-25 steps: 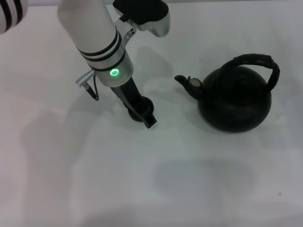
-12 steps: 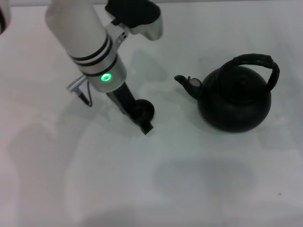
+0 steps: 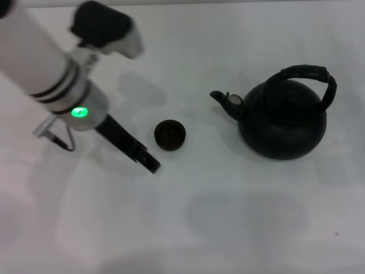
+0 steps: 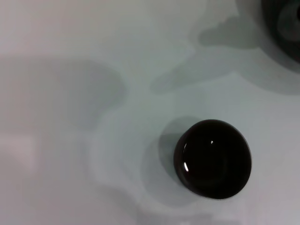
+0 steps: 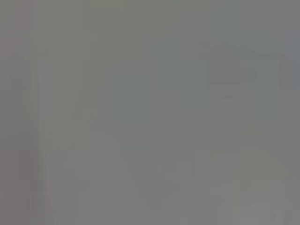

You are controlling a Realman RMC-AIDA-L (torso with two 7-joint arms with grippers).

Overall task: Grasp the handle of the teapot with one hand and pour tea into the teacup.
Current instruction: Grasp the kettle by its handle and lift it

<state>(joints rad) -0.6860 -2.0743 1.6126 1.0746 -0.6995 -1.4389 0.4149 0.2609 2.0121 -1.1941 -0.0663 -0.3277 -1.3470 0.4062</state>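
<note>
The small dark teacup [image 3: 170, 135] stands alone on the white table, left of the teapot's spout [image 3: 219, 98]. It also shows in the left wrist view [image 4: 213, 158]. The large round matte-black teapot [image 3: 283, 120] stands upright at the right, its black arched handle [image 3: 308, 73] over its top. An edge of the teapot shows in the left wrist view [image 4: 286, 23]. My left gripper [image 3: 149, 164] hangs low over the table, just left of and nearer than the cup, apart from it and holding nothing. My right gripper is out of view; the right wrist view shows only flat grey.
The white table [image 3: 228, 217] carries nothing else that shows. My left arm [image 3: 51, 74] reaches in from the upper left.
My left gripper was over the teacup, hiding it; it has drawn away to the left and toward me, and the cup now stands uncovered in the same spot. The teapot has not moved.
</note>
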